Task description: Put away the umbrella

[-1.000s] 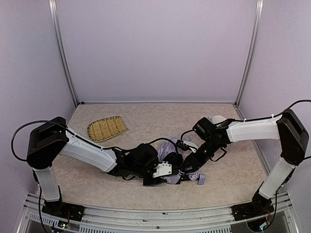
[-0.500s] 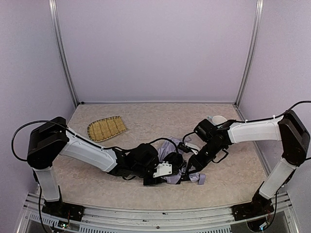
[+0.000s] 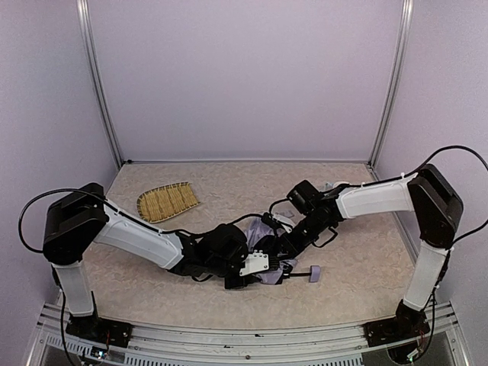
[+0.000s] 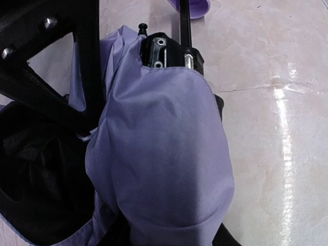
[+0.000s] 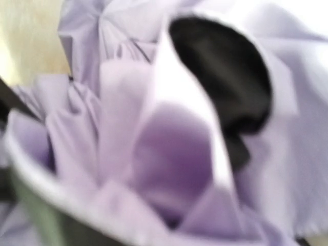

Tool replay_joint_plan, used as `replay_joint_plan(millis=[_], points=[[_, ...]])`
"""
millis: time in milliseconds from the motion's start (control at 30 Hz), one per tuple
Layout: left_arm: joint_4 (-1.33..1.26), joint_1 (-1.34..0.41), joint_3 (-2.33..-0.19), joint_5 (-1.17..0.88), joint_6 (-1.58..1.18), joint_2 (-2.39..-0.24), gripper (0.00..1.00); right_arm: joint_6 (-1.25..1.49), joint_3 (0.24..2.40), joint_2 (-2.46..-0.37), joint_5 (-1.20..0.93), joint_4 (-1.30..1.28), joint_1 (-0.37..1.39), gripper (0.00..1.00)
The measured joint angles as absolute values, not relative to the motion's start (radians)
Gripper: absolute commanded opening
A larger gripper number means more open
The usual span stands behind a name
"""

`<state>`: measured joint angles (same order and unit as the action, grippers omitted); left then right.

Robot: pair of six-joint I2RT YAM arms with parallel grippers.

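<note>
Near the tabletop's (image 3: 358,293) front edge, around its middle, the umbrella (image 4: 164,154) lies bunched between both grippers. The right gripper (image 3: 284,248) is closed among canopy folds. The left gripper (image 3: 263,268) is draped in fabric, partly open and most likely gripping it.

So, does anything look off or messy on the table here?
Yes: the umbrella lies crumpled mid-table, its lavender canopy bunched up with the black underside showing instead of folded tidily. Its handle sticks out sideways on the thin shaft. The woven straw tray looks normal.
</note>
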<state>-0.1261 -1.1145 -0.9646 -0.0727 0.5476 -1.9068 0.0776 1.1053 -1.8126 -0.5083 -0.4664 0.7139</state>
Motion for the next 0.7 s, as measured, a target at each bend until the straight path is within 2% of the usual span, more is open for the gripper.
replay_joint_plan(millis=[333,433,600,700], points=[[-0.141,-1.093,-0.941,-0.054,0.547,-1.891,0.26,0.132,1.105,-1.921,-0.639,-0.259,0.737,0.00],[-0.129,-1.089,-0.937,-0.056,0.550,-1.883,0.26,0.147,1.066,-1.921,-0.694,-0.162,0.738,0.07],[-0.092,-1.078,-0.959,-0.080,0.539,-1.893,0.25,0.149,1.068,-1.955,-0.700,-0.075,0.738,0.31],[-0.027,-1.057,-1.013,-0.131,0.504,-1.920,0.24,0.154,1.070,-1.970,-0.675,-0.054,0.732,0.40]])
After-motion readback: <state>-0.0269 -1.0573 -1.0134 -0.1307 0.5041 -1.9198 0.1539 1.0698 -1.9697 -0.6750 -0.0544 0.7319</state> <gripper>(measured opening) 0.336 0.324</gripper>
